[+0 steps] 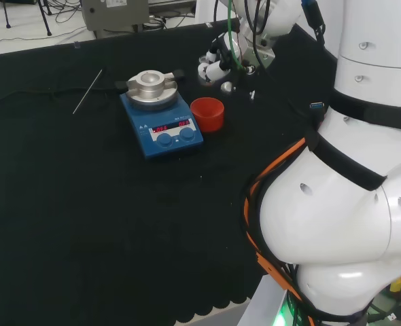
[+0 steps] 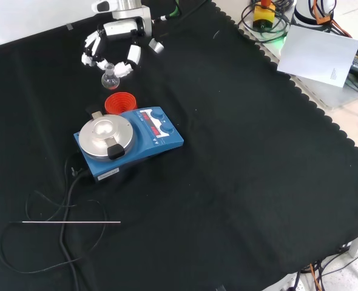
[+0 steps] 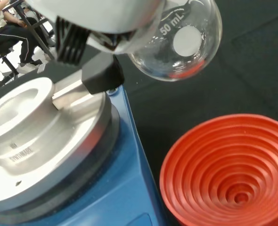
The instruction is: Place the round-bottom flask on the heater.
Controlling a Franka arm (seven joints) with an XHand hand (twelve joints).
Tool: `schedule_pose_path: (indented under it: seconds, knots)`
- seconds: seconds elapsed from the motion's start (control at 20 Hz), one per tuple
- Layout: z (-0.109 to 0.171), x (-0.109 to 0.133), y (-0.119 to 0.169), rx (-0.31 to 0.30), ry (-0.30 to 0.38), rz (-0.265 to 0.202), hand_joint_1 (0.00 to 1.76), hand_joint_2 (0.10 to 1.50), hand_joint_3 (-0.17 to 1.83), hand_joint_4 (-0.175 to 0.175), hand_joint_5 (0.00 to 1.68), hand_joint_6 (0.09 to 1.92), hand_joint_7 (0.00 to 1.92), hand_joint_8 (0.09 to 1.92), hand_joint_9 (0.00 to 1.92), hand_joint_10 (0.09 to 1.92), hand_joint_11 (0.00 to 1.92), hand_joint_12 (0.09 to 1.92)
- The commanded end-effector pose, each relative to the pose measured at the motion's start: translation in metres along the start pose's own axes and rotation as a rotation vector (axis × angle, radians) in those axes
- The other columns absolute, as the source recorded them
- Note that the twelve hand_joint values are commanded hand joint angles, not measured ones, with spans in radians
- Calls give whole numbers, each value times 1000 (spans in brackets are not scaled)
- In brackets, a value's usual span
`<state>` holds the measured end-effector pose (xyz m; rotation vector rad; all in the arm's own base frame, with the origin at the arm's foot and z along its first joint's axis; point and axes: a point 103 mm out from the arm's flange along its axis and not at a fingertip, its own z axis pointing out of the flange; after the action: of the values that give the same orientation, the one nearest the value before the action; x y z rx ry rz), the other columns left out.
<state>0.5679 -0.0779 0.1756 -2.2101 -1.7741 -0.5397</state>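
Note:
A small clear round-bottom flask (image 2: 110, 77) (image 3: 181, 42) hangs in the air with the hand (image 2: 113, 56) (image 1: 217, 66) curled round its neck from above. A blurred white part of the hand (image 3: 96, 12) covers the neck in the wrist view. The flask's bulb hovers a little above a red ribbed ring stand (image 2: 119, 103) (image 1: 207, 113) (image 3: 228, 169). The heater (image 2: 127, 140) (image 1: 163, 125), blue with a round silver top block (image 3: 30, 127), stands right beside the stand. In the front view the heater lies nearer the camera than the hand.
A thin metal rod (image 2: 70, 222) (image 1: 88, 90) lies on the black cloth beyond the heater. The heater's black cable (image 2: 67, 200) loops near it. A white sheet (image 2: 318, 54) lies off the cloth's scalloped edge at the front view's upper right.

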Motion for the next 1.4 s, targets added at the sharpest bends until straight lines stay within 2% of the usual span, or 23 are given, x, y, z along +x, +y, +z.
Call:
schedule_pose_path:
  seconds: [0.05,0.5,0.9,1.4]
  knots:
    - [-6,5,0,-7,-5,4,1109,512,1152,92,1108,1242,563,591,730,556,395,1290]
    - [-6,31,18,-7,3,-34,1109,512,1153,89,1108,1243,563,590,731,556,396,1289]
    - [9,61,41,41,56,-96,1109,512,1154,87,1107,1244,565,591,732,556,396,1289]
    - [24,95,49,76,63,-148,1109,512,1155,86,1107,1246,565,590,733,556,396,1289]
